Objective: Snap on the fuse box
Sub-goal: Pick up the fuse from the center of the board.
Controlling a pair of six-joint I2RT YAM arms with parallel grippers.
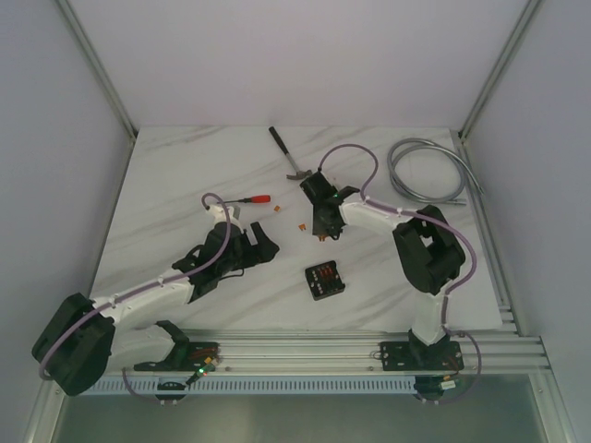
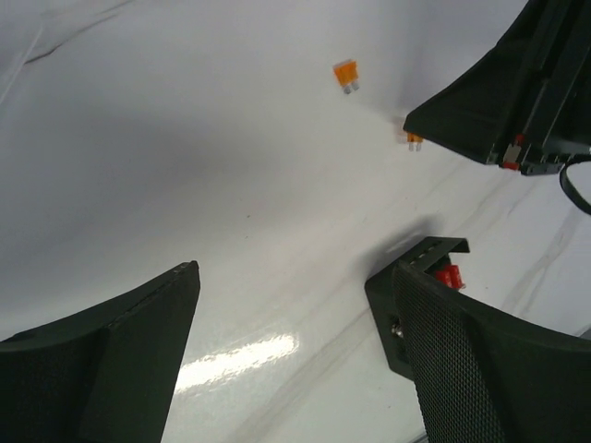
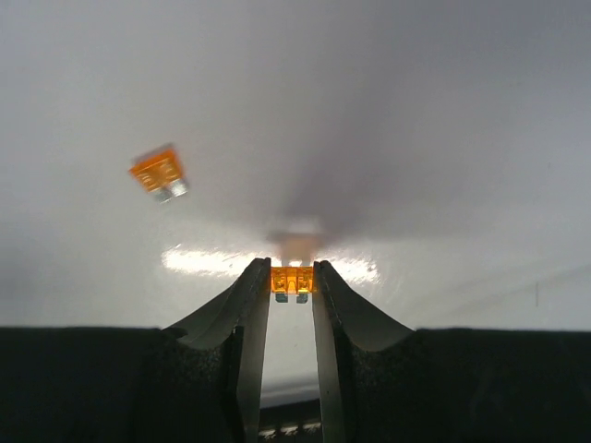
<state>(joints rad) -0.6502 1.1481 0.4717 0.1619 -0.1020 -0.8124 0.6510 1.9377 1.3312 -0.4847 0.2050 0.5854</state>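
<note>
While mid-table (image 1: 175,185), fuse box (image 1: 324,280) untouched.

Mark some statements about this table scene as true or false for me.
1. The right gripper is pinching an orange fuse. True.
2. The left gripper is clamped on the fuse box. False: its jaws stand open and empty, and the box lies apart from it on the table.
3. A grey cable coil lies at the table's far right. True.
4. The screwdriver has a blue handle. False: the handle is red.
</note>
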